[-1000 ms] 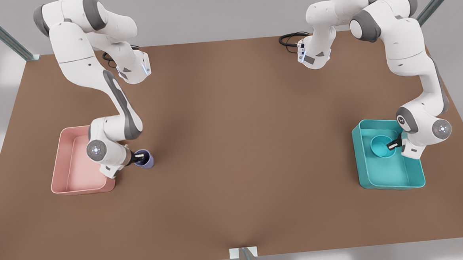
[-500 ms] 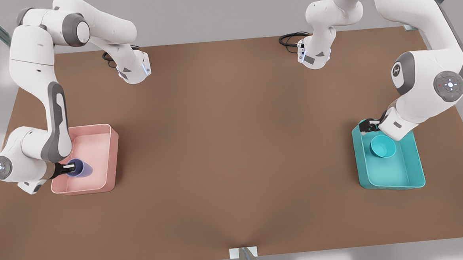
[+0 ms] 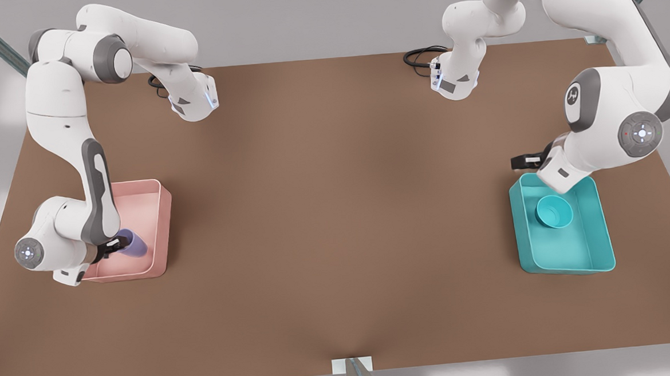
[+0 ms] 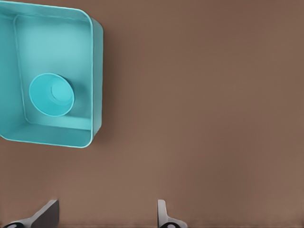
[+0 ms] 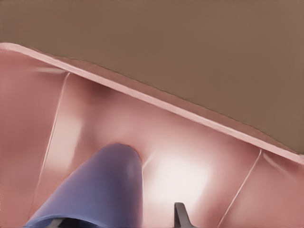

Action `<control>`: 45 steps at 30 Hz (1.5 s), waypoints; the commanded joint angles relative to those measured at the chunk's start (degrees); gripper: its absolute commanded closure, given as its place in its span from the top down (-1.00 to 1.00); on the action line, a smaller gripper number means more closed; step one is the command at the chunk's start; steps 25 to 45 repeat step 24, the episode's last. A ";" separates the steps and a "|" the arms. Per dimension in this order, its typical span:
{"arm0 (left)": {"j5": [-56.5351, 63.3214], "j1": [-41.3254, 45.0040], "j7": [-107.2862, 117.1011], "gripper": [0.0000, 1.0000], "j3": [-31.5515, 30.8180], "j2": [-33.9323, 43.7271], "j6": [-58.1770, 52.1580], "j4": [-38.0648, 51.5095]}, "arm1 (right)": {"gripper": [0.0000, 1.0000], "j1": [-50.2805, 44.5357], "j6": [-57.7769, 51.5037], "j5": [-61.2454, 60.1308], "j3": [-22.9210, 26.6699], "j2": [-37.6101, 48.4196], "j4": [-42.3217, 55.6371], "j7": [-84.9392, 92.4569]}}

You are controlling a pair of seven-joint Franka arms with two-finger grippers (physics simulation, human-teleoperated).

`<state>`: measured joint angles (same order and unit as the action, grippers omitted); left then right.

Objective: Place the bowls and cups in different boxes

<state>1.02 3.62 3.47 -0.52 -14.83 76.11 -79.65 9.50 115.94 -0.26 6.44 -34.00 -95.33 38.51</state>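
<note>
Right gripper [image 3: 121, 243] at the front view's left, low inside the pale pink box [image 3: 162, 220], fingers open around the near wall of the tilted lavender cup [image 3: 134, 244], not gripping it; cup body [image 5: 99, 190] over the pink floor [image 5: 190, 156]. Left gripper [image 3: 521, 161] at the front view's right, fingers [image 4: 47, 213] spread, holding nothing, just past the teal box's [image 3: 568, 256] far edge. Teal bowl [image 3: 553, 211] upright inside that box [image 4: 95, 80], bowl [image 4: 51, 94] apart from the gripper.
</note>
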 commanded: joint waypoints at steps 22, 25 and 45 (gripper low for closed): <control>0.21 0.43 3.12 1.00 -0.36 0.24 -2.72 0.46 | 1.00 -10.56 -40.62 5.35 -2.22 24.59 15.79 -36.31; 0.21 0.43 3.12 1.00 -0.36 0.24 -2.72 0.38 | 1.00 -10.56 -40.53 5.53 -2.22 24.59 15.88 -36.31; 0.21 0.43 3.12 1.00 -0.36 0.24 -2.72 0.38 | 1.00 -10.56 -40.53 5.53 -2.22 24.59 15.88 -36.31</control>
